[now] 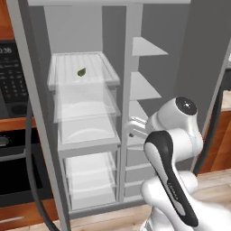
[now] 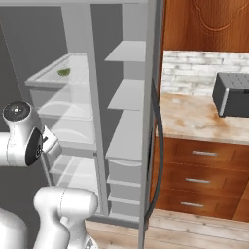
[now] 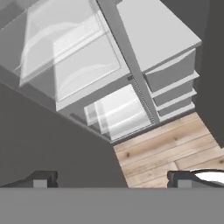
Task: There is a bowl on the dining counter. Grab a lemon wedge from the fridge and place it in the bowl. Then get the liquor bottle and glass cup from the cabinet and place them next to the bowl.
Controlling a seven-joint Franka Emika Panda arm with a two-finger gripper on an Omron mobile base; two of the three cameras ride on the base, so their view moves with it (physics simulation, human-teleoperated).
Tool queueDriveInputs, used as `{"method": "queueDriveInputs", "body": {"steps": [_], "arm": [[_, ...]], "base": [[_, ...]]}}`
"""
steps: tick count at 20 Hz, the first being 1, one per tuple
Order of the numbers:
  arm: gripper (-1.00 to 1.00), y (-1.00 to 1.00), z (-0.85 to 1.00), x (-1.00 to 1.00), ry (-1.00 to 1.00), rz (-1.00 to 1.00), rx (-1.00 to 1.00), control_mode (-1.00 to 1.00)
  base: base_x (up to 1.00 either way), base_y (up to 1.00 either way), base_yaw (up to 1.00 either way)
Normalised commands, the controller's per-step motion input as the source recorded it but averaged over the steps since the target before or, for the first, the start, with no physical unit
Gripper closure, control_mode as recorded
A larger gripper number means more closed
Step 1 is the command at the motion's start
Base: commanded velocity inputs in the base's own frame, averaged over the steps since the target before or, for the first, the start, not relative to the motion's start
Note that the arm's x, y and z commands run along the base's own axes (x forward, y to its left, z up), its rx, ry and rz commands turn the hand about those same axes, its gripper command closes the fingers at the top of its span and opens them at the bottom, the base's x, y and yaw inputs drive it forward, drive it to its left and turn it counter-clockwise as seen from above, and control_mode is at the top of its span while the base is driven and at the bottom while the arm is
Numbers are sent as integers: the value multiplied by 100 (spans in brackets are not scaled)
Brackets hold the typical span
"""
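The fridge (image 1: 131,67) stands open in front of me, with glass shelves and clear drawers on the left and white shelves on the right. A small greenish lemon wedge (image 1: 81,72) lies on the top glass shelf (image 2: 63,72). My gripper (image 3: 111,181) is open with nothing between its fingertips (image 3: 41,179). The hand sits low in front of the fridge's middle shelves, well below the wedge and to its right, and looks down at the lower drawers (image 3: 116,111). The bowl, liquor bottle and glass cup are out of view.
The dark fridge door (image 3: 43,144) is close on one side of the hand. A stone counter (image 2: 194,116) with a dark appliance (image 2: 233,95) and wooden drawers (image 2: 199,180) lies right of the fridge. An oven stack (image 1: 9,81) stands to its left. Wooden floor (image 3: 175,148) is below.
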Motion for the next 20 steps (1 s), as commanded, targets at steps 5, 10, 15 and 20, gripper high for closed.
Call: {"method": "queueDriveInputs", "body": {"steps": [5,10,15,20], "arm": [[-100,0,0,0,0,0,0,100],[-100,0,0,0,0,0,0,100],[-100,0,0,0,0,0,0,100],[-100,0,0,0,0,0,0,100]], "base": [[73,42,-1],[57,59,-6],[63,44,-14],[70,39,-19]]}}
